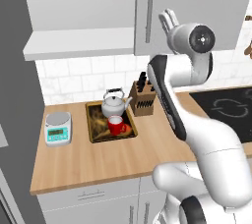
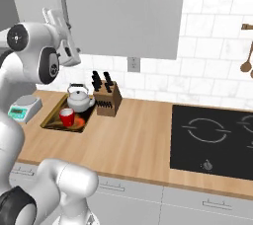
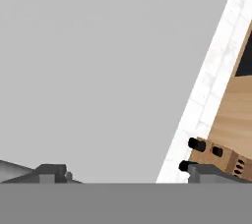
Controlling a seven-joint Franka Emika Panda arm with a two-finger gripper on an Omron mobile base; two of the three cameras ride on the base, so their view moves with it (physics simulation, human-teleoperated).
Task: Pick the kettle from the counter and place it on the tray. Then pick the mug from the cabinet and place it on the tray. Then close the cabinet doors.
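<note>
Gripper (image 1: 170, 19) raised high against the front of the wall cabinet, jaws spread wide with nothing between them, as the hand view confirms: the two dark tips stand far apart at its lower edge, facing a flat grey panel. Kettle (image 1: 114, 103) found standing on the tray (image 1: 93, 125), toward its rear end, with the red mug (image 1: 115, 125) just in front of it on the same tray; both placements judged complete. Tray rests on the wooden surface (image 1: 113, 159), between a white-and-teal scale (image 1: 58, 128) on one side and a knife block (image 1: 142, 101) on the other, the block just beside the kettle's spout. Cabinet doors: the right-hand door (image 1: 187, 12), with its vertical bar handle (image 1: 149, 10), appears flush and closed in both base views. To its left, the left base view shows a pale panel and a white shelf base (image 1: 78, 43); whether that side is fully closed cannot be determined from these views. Remaining work is judged to be confirming or finishing the door closing, then withdrawing the arm. Stovetop (image 2: 212, 137) untouched, well apart from the tray
</note>
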